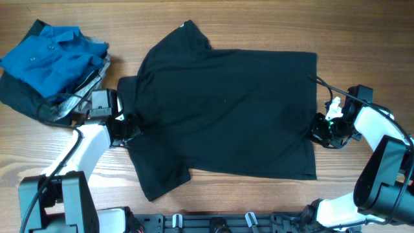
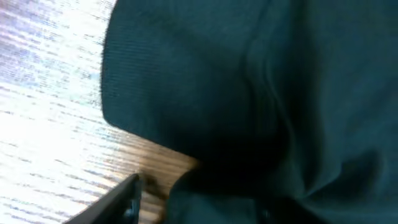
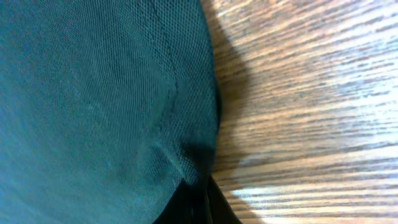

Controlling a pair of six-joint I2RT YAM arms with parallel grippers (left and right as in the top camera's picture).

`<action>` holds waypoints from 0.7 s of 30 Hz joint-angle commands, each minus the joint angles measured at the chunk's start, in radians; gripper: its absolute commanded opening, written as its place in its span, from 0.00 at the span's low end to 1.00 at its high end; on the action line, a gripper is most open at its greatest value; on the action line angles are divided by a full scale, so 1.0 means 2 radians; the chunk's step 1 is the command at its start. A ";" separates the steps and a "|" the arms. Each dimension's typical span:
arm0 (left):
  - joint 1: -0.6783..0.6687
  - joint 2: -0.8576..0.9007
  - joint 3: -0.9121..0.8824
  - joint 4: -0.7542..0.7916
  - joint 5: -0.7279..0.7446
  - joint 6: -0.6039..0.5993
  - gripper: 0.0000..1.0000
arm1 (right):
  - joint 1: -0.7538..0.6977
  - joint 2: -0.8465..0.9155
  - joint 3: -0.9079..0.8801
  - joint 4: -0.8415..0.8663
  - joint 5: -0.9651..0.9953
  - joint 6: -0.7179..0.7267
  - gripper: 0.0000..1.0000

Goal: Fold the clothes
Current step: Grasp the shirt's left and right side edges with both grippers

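Blue shirt [image 1: 48, 55] sits heaped at the far left corner, out of play. Just right of it, the left gripper [image 1: 127, 126] meets the left edge of the tee [image 1: 226, 110], between the sleeves. One finger [image 2: 123, 200] shows with bare wood beside it and the other stands apart from it, so the gripper is about half open, though I cannot tell whether it is still moving. The tee lies spread flat across the middle of the table [image 1: 226, 194], neck toward the left. At its right hem, the right gripper [image 1: 320, 127] looks pinched on the cloth. If only one side truly holds, a lift would drag the tee askew. A thin pinch could also slip off the hem.
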 commanded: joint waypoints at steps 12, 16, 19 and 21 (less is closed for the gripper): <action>0.004 0.004 -0.002 -0.057 0.025 0.029 0.99 | -0.040 0.009 0.023 0.025 0.007 0.044 0.04; 0.004 0.004 -0.002 -0.023 0.046 0.029 0.96 | -0.044 0.009 0.026 0.022 0.001 0.027 0.04; 0.003 0.004 -0.003 -0.016 0.063 0.029 0.68 | -0.044 0.009 0.025 0.019 -0.001 0.024 0.04; 0.003 0.004 -0.004 -0.020 0.073 0.030 0.60 | -0.044 0.009 0.025 0.019 -0.001 0.024 0.05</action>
